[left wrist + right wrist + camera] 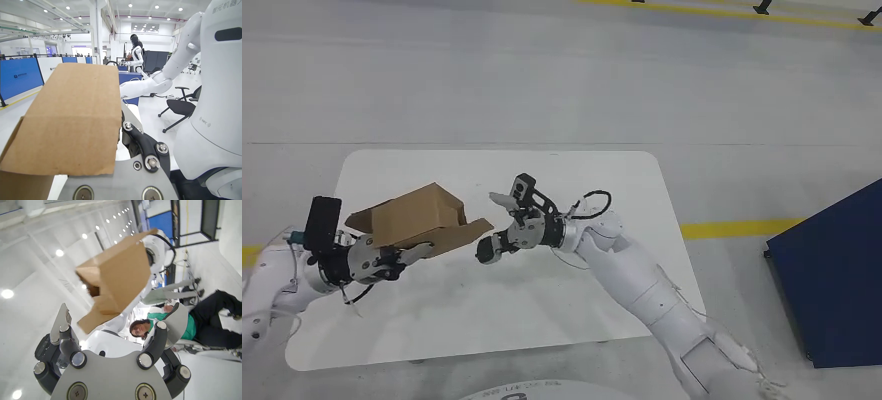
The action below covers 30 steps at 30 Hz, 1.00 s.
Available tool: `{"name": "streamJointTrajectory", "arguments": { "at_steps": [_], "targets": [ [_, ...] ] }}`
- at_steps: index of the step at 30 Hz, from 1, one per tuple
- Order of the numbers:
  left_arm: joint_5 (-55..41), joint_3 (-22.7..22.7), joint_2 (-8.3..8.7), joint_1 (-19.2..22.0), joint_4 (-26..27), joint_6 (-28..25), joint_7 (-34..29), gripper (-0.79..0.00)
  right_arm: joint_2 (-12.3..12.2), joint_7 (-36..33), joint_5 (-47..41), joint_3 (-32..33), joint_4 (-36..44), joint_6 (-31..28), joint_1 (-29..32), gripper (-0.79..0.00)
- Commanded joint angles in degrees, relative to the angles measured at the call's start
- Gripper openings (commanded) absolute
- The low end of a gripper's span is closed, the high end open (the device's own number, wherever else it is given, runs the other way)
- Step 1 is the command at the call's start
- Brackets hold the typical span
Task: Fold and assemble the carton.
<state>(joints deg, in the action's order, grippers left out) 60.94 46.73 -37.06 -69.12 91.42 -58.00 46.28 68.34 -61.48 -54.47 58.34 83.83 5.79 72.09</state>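
Observation:
A brown cardboard carton [412, 218] is held tilted above the left part of the white table [582, 180], with one end flap [464, 234] sticking out toward the centre. My left gripper [402, 256] is shut on the carton's lower edge. In the left wrist view the carton [73, 121] lies against one dark finger [135, 135]. My right gripper [495, 226] stands open just past the flap's tip, one finger on each side. In the right wrist view the carton [121, 272] hangs beyond the open gripper [118, 315], its flap [94, 321] between the spread fingers without touching them.
The table's bare top stretches behind and in front of both arms. A dark blue block [842, 270] stands on the floor off the table's right side, beside a yellow floor line [732, 229].

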Motion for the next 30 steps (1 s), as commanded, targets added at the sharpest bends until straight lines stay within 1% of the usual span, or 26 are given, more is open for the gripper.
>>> {"name": "streamJointTrajectory", "arguments": {
  "at_steps": [1, 4, 7, 10, 12, 14, 20, 23, 30],
  "targets": [
    [-0.3, 0.5, -0.1, -0.3, -0.7, 0.0, 0.0, -0.785, -0.3, -0.8, -1.1, 1.6, 0.5, -1.0, 1.4, 0.0],
    [-0.9, 1.1, -0.42, -0.7, -1.4, 0.9, -0.8, -0.785, -0.6, -2.1, -2.0, 3.0, 1.3, -2.2, 3.1, 0.0],
    [-3.2, 1.4, -0.85, -1.1, -1.9, 2.2, -2.9, -0.785, -0.8, -4.1, -1.8, 3.4, 2.3, -3.2, 4.5, 0.0],
    [-5.7, 1.4, -1.34, -1.0, -1.9, 2.4, -5.8, -0.785, -1.0, -6.2, 3.5, 1.7, 3.3, -2.2, 4.4, 0.0],
    [-7.1, 1.4, -1.68, -0.8, -1.6, 2.4, -7.7, -0.785, -0.8, -5.4, 5.9, 0.1, 3.5, -0.7, 3.8, 0.0],
    [-8.1, 1.4, -2.0, -0.7, -1.2, 2.4, -9.2, -0.785, -0.5, -2.5, 7.4, -1.4, 3.0, 0.4, 2.6, 0.0],
    [-7.4, 2.5, -2.56, -0.6, 0.3, 0.1, -11.7, -0.785, 1.0, 2.9, 6.0, -4.7, -0.6, 2.6, -1.7, 0.0],
    [-6.1, 2.9, -2.69, -1.1, 1.0, 0.0, -11.8, -0.785, 1.4, 3.2, 5.5, -5.7, -2.0, 3.5, -3.2, 0.0],
    [-4.9, 3.6, -3.04, -1.4, 1.1, 0.0, -11.4, -0.785, 2.0, 0.8, 5.3, -7.7, -4.4, 6.2, -5.6, 0.0]
  ]
}}
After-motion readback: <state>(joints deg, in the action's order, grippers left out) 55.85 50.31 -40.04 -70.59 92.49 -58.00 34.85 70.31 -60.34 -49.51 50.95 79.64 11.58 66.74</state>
